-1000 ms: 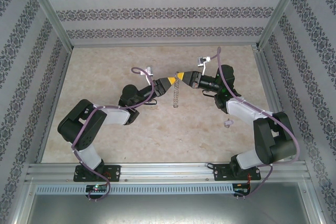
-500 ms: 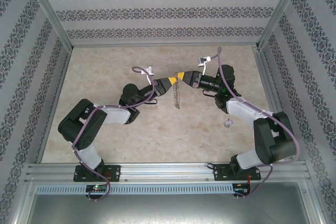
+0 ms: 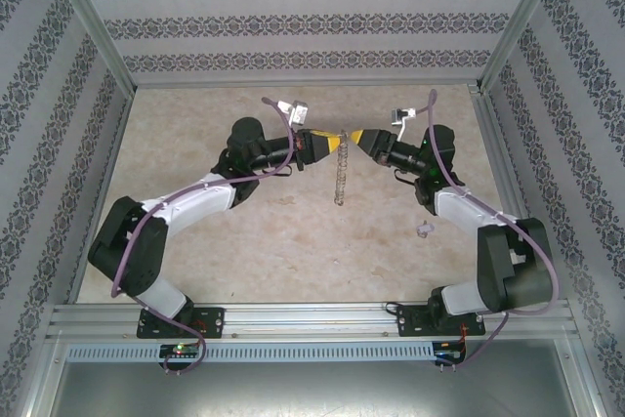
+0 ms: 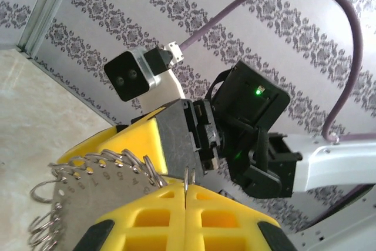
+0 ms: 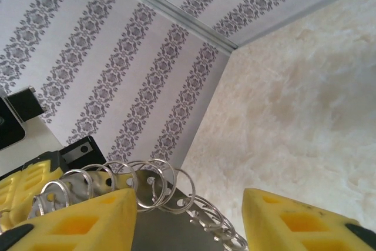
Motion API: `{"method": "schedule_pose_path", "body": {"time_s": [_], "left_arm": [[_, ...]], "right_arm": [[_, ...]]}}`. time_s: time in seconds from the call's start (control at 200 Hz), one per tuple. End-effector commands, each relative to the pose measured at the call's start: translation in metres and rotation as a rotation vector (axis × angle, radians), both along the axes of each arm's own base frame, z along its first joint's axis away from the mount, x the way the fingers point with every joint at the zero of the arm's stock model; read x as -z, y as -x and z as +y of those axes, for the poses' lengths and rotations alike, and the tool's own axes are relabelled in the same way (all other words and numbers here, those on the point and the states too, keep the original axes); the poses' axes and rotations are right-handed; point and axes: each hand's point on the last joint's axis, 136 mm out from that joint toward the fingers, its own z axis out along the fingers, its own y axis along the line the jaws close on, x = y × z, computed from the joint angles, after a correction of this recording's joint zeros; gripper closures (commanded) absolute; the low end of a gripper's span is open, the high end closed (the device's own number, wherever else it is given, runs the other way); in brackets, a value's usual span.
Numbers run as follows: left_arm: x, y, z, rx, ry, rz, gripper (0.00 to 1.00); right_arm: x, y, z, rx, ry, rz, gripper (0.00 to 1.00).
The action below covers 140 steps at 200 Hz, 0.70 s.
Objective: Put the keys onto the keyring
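Left gripper (image 3: pixel 337 143) is clamped tight on the keyring (image 3: pixel 339 179), which hangs edge-on over the middle of the tabletop (image 3: pixel 293 251). Right gripper (image 3: pixel 359 137) stands with fingers parted, holding nothing, just beside it. The key (image 3: pixel 424 230) lies toward the right edge.

The only marking to be made out is a row of small digits stamped into the flat grey face of the keyring (image 4: pixel 73 204), seen in the left wrist view. The row follows the curved edge just beneath the wire loops (image 4: pixel 126 160) and runs toward the left tool (image 4: pixel 185 195). The figures are single numerals spaced evenly along the rim. Something like 6, 7, 8 and 9 stands in the middle of the row, but they are small and slanted, so the exact reading cannot be told. In the right wrist view the same face is too dim to read.
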Motion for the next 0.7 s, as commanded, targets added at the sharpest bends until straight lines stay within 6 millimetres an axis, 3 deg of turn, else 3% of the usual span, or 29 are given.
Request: {"method": "schedule_pose_path", "body": {"time_s": [0.0, 0.175, 0.43, 0.695], "left_arm": [[-0.002, 0.012, 0.004, 0.069, -0.142, -0.121, 1.0], [-0.006, 0.013, 0.01, 0.099, -0.22, -0.165, 1.0], [-0.014, 0.011, 0.014, 0.135, -0.248, -0.18, 1.0], [-0.019, 0.015, 0.013, 0.167, -0.252, -0.184, 1.0]], "right_arm": [[-0.029, 0.015, -0.001, -0.034, -0.003, -0.111, 0.53], [-0.047, 0.035, 0.001, -0.071, 0.02, -0.2, 0.67], [-0.072, 0.06, 0.012, -0.15, 0.022, -0.299, 0.65], [-0.078, 0.069, 0.033, -0.214, 0.021, -0.32, 0.62]]}}
